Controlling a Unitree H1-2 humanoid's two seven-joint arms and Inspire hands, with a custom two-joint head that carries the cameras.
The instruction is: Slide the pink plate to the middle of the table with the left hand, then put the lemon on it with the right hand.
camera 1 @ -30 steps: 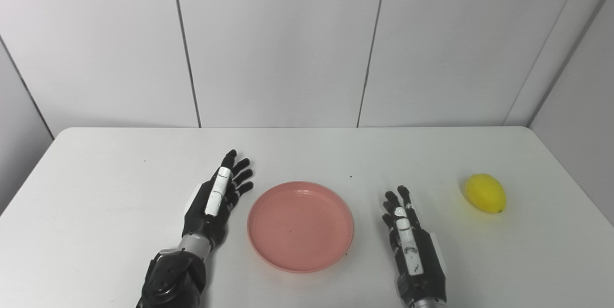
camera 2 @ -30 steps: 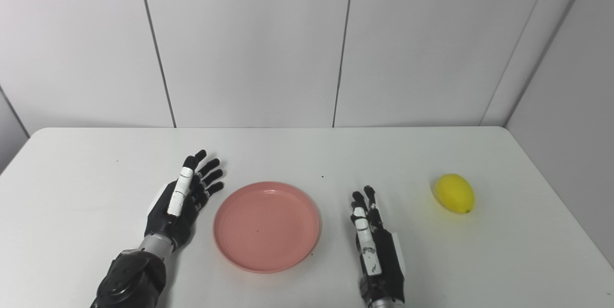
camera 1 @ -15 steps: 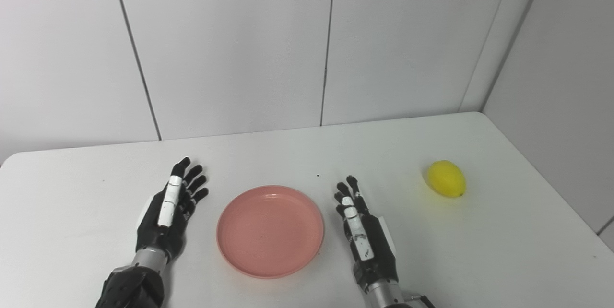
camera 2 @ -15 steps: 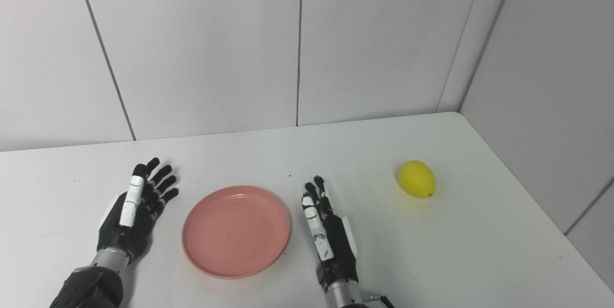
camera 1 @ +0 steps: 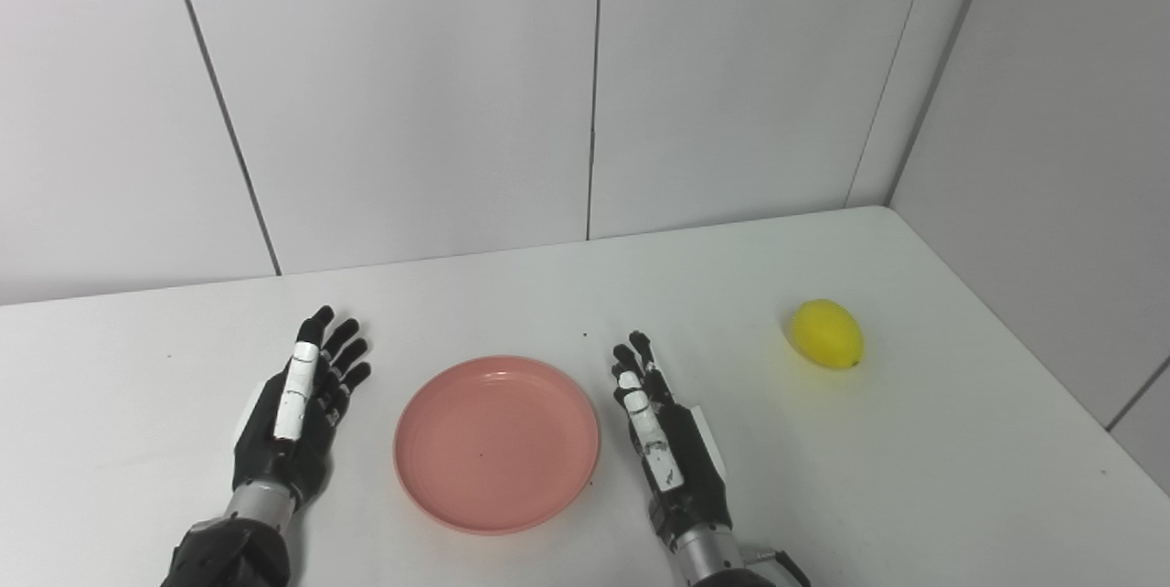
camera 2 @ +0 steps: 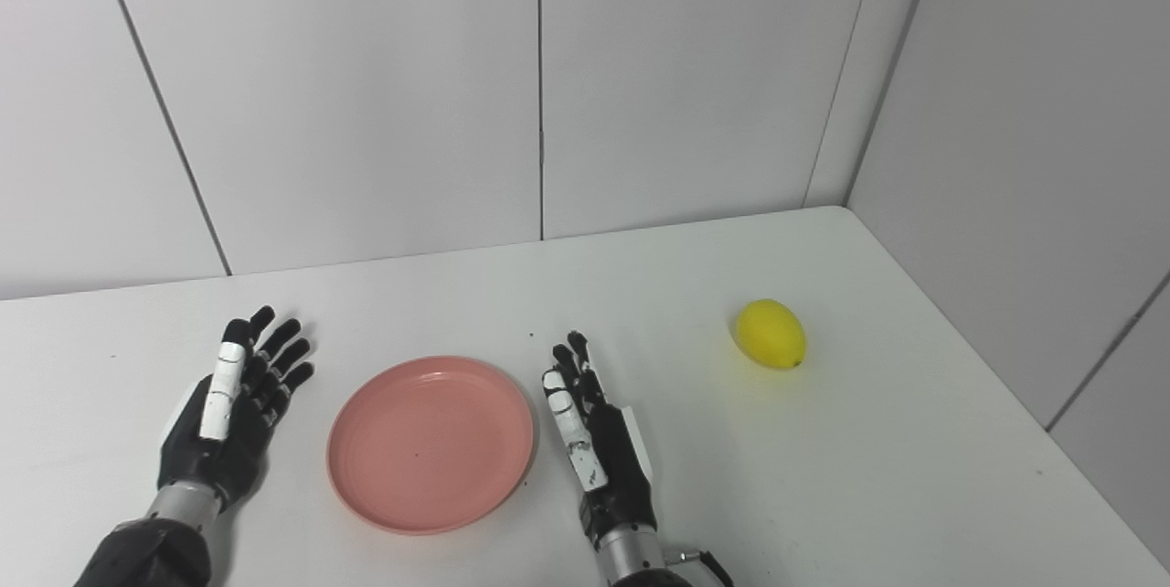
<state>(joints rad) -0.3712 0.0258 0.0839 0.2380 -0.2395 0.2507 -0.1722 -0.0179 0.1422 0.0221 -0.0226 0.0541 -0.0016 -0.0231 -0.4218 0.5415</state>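
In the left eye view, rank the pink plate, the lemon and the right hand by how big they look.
1. pink plate, clearly the largest.
2. right hand, long but narrow.
3. lemon, the smallest, though it lies farther from the camera, which shrinks it somewhat.

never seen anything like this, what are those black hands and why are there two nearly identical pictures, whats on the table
These are the two hands of a humanoid robot, seen from two cameras side by side on its head, so both pictures show the same scene from slightly different spots. Both arms reach in from the bottom edge. The left hand and the right hand rest open, fingers apart, holding nothing. Between them on the white table lies an empty pink plate, apart from both hands. A yellow lemon sits alone farther to the right, near the table's right edge. Behind the table are plain white wall panels.
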